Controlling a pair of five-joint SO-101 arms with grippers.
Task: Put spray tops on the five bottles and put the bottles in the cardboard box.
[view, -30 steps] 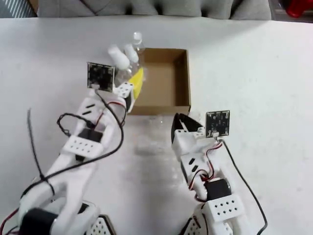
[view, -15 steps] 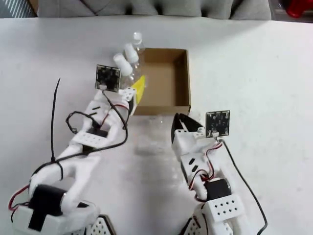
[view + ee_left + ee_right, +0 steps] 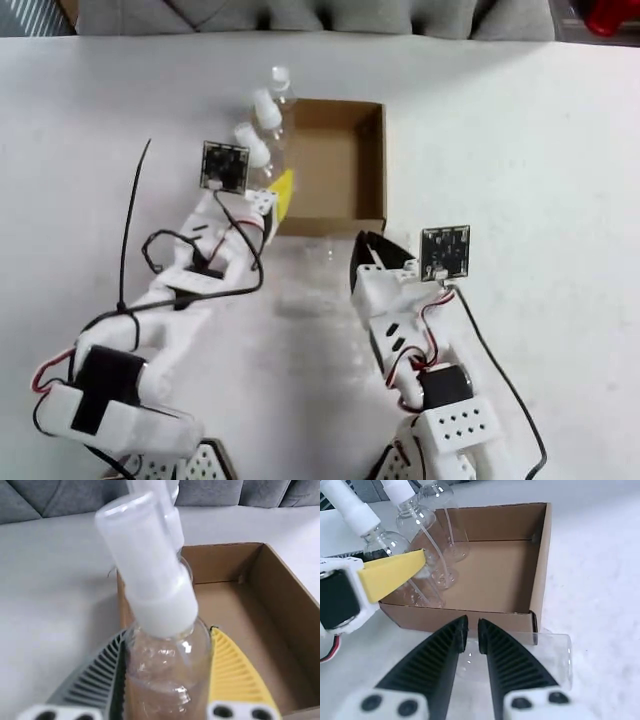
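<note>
The cardboard box (image 3: 335,160) sits just beyond both sets of fingers. My left fingers (image 3: 235,675) clamp a capped bottle (image 3: 160,670) beside its wall. It looks light, thin and slick, so I'd grip the body, not the spray top (image 3: 150,570). My right fingers (image 3: 440,660) are closed on nothing; just past them a second bottle (image 3: 545,655) lies on the desk (image 3: 520,150), plain from the right wrist, a faint glint from above

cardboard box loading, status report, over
Left gripper shut on clear plastic bottle with white spray top, at brown cardboard box's left wall. Right gripper shut above topless clear bottle lying on white table. Two more capped bottles stand inside box.
</note>
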